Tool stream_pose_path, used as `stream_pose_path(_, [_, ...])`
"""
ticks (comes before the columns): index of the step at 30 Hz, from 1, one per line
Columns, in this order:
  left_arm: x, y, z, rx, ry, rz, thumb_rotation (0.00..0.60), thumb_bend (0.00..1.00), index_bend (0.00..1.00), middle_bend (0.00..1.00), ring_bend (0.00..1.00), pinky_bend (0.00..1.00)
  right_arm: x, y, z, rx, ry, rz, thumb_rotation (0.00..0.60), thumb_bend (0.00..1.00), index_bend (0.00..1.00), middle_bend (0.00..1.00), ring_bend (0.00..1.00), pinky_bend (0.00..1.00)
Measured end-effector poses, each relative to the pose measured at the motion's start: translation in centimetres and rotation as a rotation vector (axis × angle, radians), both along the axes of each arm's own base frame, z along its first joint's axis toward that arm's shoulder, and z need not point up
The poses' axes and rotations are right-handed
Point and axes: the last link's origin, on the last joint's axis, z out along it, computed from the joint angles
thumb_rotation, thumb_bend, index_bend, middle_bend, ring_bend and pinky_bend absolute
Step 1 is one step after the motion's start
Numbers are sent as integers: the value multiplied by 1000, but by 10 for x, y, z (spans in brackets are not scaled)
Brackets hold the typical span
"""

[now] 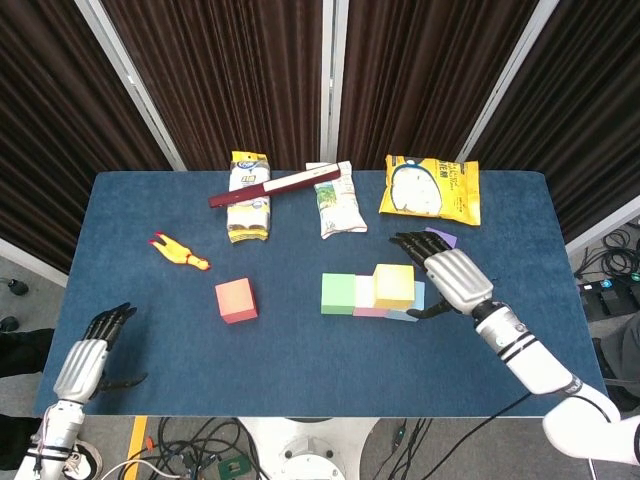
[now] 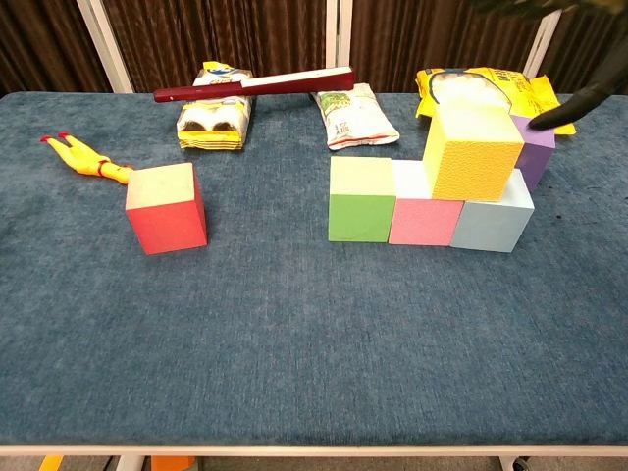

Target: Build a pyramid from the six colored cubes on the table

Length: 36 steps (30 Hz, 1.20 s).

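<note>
Right hand [image 1: 456,279] hangs empty with fingers spread, beside the yellow cube [image 2: 471,153].
That cube sits atop the pink cube [image 2: 424,210] and blue cube [image 2: 496,218], green cube [image 2: 361,199] alongside; purple cube [image 2: 535,147] behind, red cube [image 2: 166,207] well apart. Left hand [image 1: 88,360] idles with fingers apart, empty.

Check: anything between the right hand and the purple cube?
Nothing visible. The right hand hangs open beside the yellow cube, and the purple cube sits just behind the stack, right at its fingers.
</note>
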Motion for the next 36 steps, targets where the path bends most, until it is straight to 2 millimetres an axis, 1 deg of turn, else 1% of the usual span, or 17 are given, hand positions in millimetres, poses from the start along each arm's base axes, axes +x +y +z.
stream_pose_path(2, [6, 4, -1, -2, 3, -17, 600, 0, 93, 29, 0, 43, -9, 5, 13, -53, -22, -11, 600, 0, 0, 20, 0, 0])
stream_pose_path(6, [26, 13, -2, 2, -15, -54, 600, 0, 89, 29, 0, 43, -31, 16, 38, -156, -35, -41, 600, 0, 0, 19, 0, 0])
stream_pose_path(7, [31, 15, -3, 3, -22, -60, 600, 0, 87, 29, 0, 43, -40, 20, 46, -195, -38, -57, 600, 0, 0, 19, 0, 0])
stream_pose_path(12, [62, 31, -8, -12, -65, -76, 600, 0, 76, 29, 0, 43, -67, 32, 60, -259, -72, -119, 600, 0, 0, 20, 0, 0])
stream_pose_path(16, [77, 47, -15, -19, -47, -67, 600, 0, 72, 31, 0, 43, -84, 37, 65, -270, -94, -152, 600, 0, 0, 19, 0, 0])
stream_pose_path(19, [84, 59, -25, -37, -43, -31, 600, 0, 71, 33, 0, 42, -91, 39, 68, -273, -112, -158, 600, 0, 0, 20, 0, 0])
stream_pose_path(25, [95, 85, -47, -89, -71, 58, 600, 0, 71, 60, 0, 42, -95, 39, 70, -273, -131, -157, 600, 0, 0, 20, 0, 0])
stream_pose_path(27, [103, 94, -55, -106, -85, 68, 600, 0, 71, 66, 0, 42, -96, 38, 69, -272, -132, -159, 600, 0, 0, 20, 0, 0])
stream_pose_path(30, [114, 102, -63, -116, -86, 51, 600, 0, 70, 72, 0, 42, -99, 37, 69, -269, -137, -167, 600, 0, 0, 21, 0, 0])
stream_pose_path(36, [126, 110, -76, -132, -111, 51, 600, 0, 70, 105, 0, 42, -102, 35, 68, -257, -149, -177, 600, 0, 0, 21, 0, 0])
